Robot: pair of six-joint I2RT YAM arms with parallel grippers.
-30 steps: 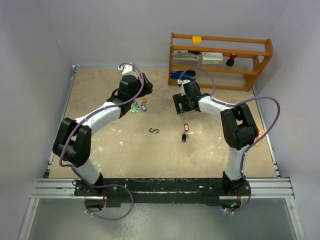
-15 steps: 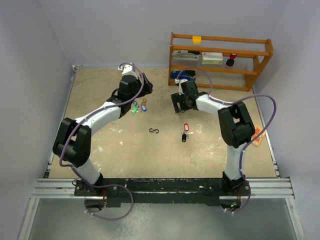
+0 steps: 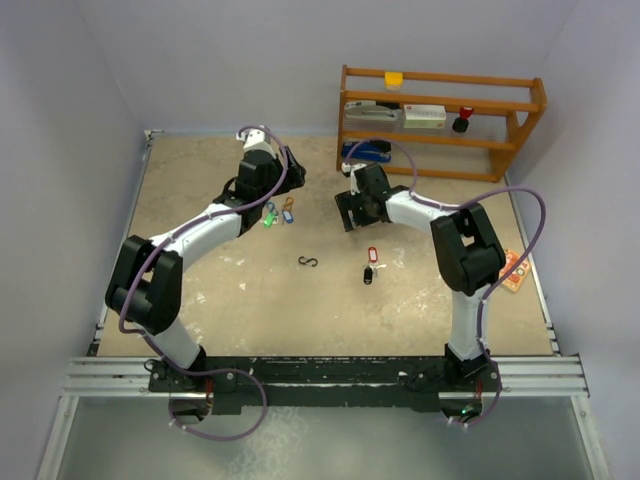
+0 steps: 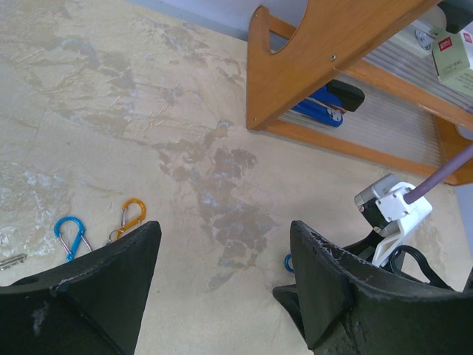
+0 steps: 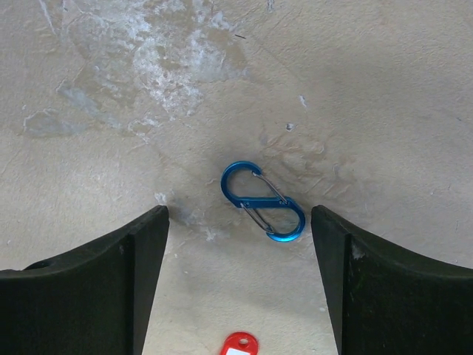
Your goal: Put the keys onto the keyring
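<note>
Since a second ago the right arm has swung leftward, away from the wooden rack (image 3: 440, 120), and its jaws have narrowed a little; my left arm has not shifted.

Furthest left of the rack, the left gripper (image 4: 223, 229) hangs over the table (image 3: 200, 200) with jaws wide apart and nothing between them. Just nearer me lies a green-tagged key (image 3: 268, 218), with a blue carabiner (image 4: 70, 233) and an orange carabiner (image 4: 131, 216) beside it. A black S-clip (image 3: 310, 262) lies further toward me, still left of the rack.

Near the rack's left end, the right gripper (image 5: 238, 222) hovers with its fingers spread and holding nothing. A blue S-clip (image 5: 262, 201) lies flat on the table below the gap. The red-tagged key (image 3: 373, 254) and the black fob (image 3: 368, 275) lie together in front of the rack's left end, on my side of that gripper. A blue stapler (image 4: 325, 107) sits on the rack's lowest shelf.
</note>
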